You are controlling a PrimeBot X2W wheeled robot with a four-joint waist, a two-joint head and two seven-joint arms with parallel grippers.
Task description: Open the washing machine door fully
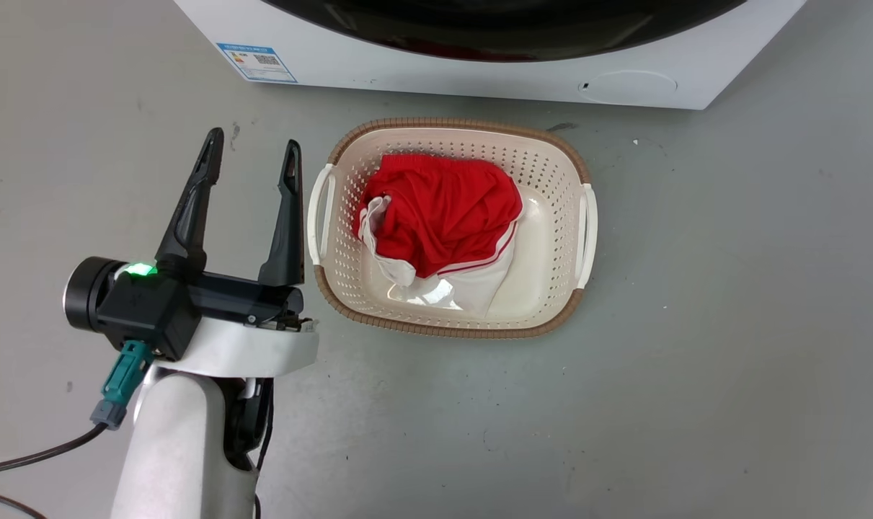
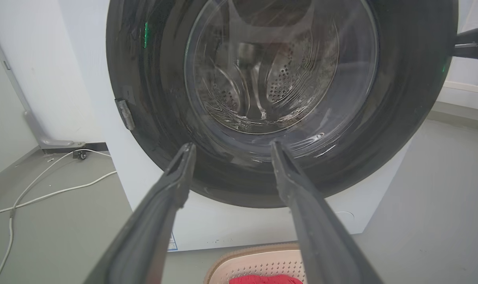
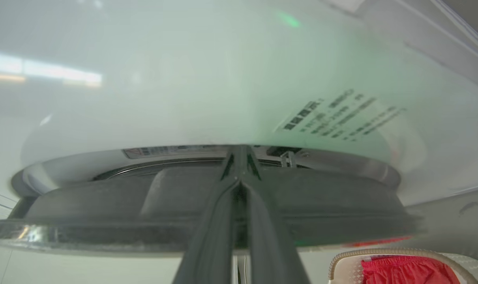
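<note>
The washing machine stands white at the top of the head view, with the glossy black washing machine door bulging over its front. My left gripper hangs open and empty over the floor, left of the basket. In the left wrist view its fingers frame the door and its clear glass bowl, a short way off. My right gripper is shut, its tips tucked into the narrow gap between the door's dark rim and the white machine front.
A cream basket with a brown rim sits on the grey floor before the machine, holding red and white clothes. White cables trail on the floor left of the machine, near a wall.
</note>
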